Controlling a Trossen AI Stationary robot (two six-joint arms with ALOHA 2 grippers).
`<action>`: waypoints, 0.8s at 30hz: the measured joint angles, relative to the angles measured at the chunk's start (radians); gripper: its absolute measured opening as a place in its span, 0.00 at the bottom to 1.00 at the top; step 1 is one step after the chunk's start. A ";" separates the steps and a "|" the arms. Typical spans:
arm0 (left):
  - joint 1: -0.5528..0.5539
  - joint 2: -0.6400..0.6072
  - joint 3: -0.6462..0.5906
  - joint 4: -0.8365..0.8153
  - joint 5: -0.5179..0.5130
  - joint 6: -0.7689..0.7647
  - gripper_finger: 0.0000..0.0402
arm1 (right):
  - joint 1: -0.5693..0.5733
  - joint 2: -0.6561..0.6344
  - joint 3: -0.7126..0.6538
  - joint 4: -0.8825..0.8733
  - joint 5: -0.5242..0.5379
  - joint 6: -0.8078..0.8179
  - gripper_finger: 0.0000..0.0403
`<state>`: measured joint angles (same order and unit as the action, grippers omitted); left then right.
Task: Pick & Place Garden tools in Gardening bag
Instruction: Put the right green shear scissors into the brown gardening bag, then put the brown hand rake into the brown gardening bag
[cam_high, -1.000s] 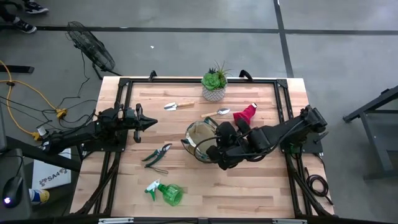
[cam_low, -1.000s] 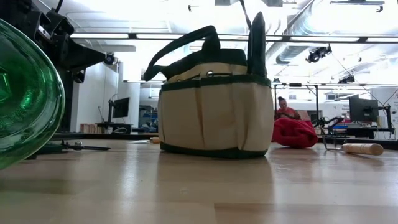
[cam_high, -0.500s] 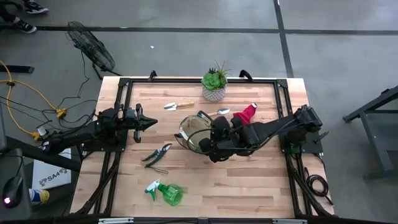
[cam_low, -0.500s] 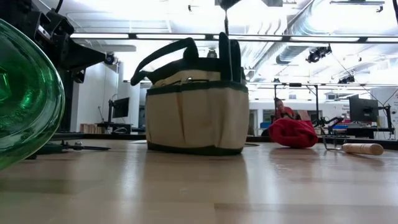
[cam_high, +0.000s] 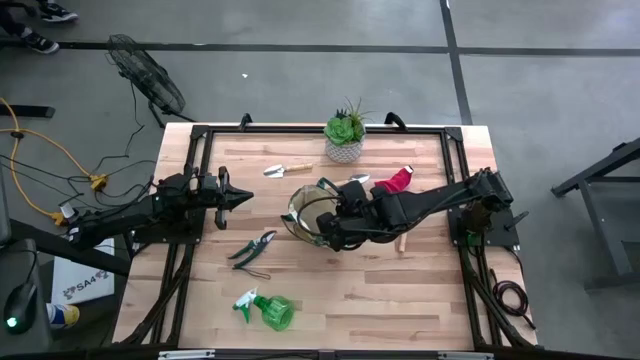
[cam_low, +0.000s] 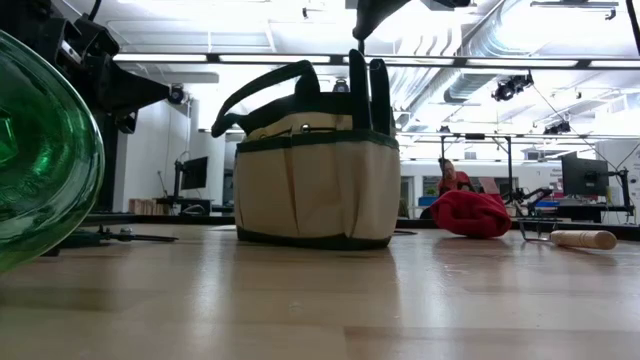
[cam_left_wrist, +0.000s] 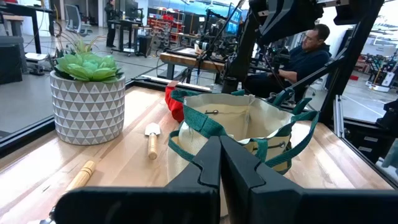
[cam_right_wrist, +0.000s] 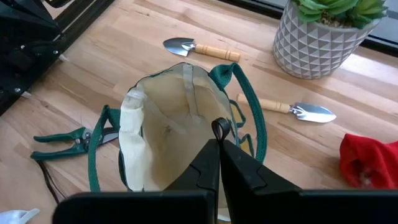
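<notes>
wooden table (cam_high: 420, 290) — gardening bag (cam_high: 312, 212) | right gripper (cam_high: 333, 228) shut over it

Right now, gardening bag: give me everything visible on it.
The gardening bag is a round, soft khaki fabric tote with dark green trim, outer pockets and green loop handles. It stands upright and open near the middle of the table; the visible part of its inside looks empty. The right gripper, shut, pinches a small black loop above its rim.

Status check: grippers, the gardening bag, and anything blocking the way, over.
Right gripper shut on a small black loop above the gardening bag. Left gripper shut, waiting at table's left. Bag empty; tools lie around it, none blocking.
</notes>
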<state>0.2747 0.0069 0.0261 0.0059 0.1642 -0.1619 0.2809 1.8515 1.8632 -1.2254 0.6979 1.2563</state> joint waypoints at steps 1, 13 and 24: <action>0.000 0.000 0.000 0.000 0.000 0.000 0.00 | -0.002 0.000 0.000 0.000 -0.001 -0.001 0.01; 0.000 0.000 0.000 0.000 0.000 0.000 0.00 | -0.035 0.000 0.000 0.003 -0.088 0.001 0.09; 0.000 0.000 0.000 0.000 0.000 0.000 0.00 | -0.079 -0.035 0.000 0.028 -0.104 -0.013 0.51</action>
<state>0.2745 0.0068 0.0261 0.0057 0.1638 -0.1619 0.2017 1.8162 1.8630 -1.1972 0.5935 1.2429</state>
